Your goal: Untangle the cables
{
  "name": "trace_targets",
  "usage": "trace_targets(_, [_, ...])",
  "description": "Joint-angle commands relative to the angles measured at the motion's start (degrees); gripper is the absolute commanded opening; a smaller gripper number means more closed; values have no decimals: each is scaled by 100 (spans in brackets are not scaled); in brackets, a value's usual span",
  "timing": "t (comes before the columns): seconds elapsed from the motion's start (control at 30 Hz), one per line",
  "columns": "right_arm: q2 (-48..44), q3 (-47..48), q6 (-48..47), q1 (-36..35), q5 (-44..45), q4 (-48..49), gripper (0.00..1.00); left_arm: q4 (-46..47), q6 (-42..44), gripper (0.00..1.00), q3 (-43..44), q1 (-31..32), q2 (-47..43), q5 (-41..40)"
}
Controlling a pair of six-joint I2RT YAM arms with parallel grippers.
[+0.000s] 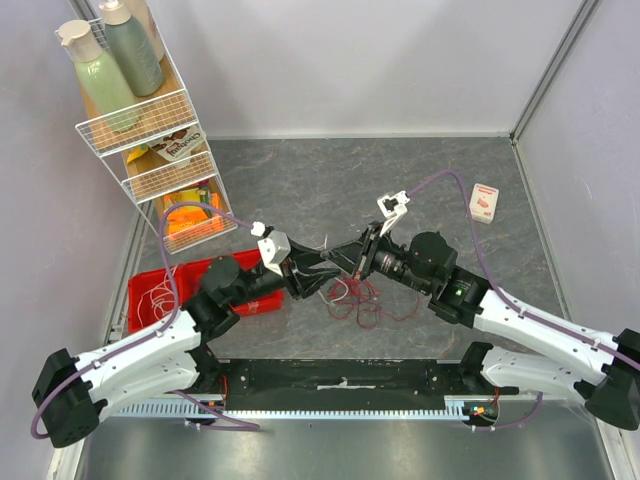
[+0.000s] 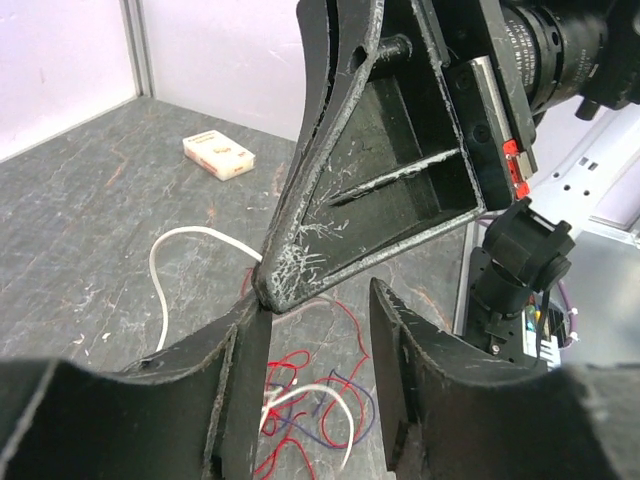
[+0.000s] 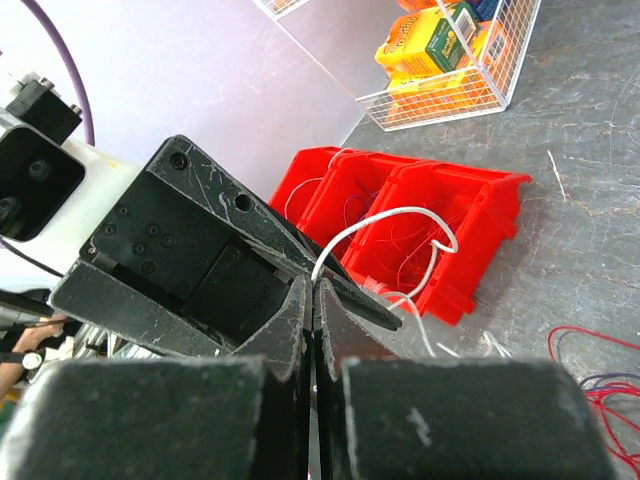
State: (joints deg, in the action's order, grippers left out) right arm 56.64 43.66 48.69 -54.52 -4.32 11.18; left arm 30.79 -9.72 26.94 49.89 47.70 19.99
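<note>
Cables (image 1: 362,298) in red, dark purple and white lie in a loose tangle on the grey worktop (image 1: 300,180), near its middle and just in front of the two arms where they meet. The right claw (image 3: 313,285) is pressed closed on a white cable (image 3: 400,215), which leaves its fingertips and curls up in a loop. The left claw (image 2: 318,300) stands open with a clear gap between its fingers. The tip of the right claw touches the tip of its left-hand finger, so the two claws crowd together right above the tangle. In the left wrist view the black body of the right claw fills the upper middle and blocks much of the worktop behind it. Beneath it the white cable arcs over the stone-patterned surface, and red and purple strands cross below. A red bin (image 3: 480,200) sits to the left of the tangle, close behind the left claw, with a few thin wires inside. Farther off at the back left stands a wire rack (image 1: 140,130) carrying bottles (image 1: 100,80) and boxed goods. A small box (image 1: 485,202) lies well apart at the back right.
</note>
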Motion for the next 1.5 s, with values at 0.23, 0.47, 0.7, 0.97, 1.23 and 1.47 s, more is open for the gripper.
trace_targets(0.23, [260,-103,264,3,-280,798,0,1219,-654,9,-66,39,160,5])
trace_targets(0.47, [-21,159,-270,12,148,1,23,763,-935,2,-4,47,100,-187])
trace_targets(0.7, [-706,424,-1246,-6,1283,-1327,84,-1229,-796,2,92,39,-1165,-1163])
trace_targets(0.97, [-1094,477,-1959,-6,2355,-2461,94,-5717,-918,2,2250,47,-1309,-4077])
trace_targets(1.23, [-1270,389,-2153,12,2594,-2700,96,-8712,-1622,2,3828,-5,-410,-7436])
trace_targets(1.47, [-1278,564,-2319,3,2506,-2893,96,-7125,283,2,3424,-1426,-797,-8249])
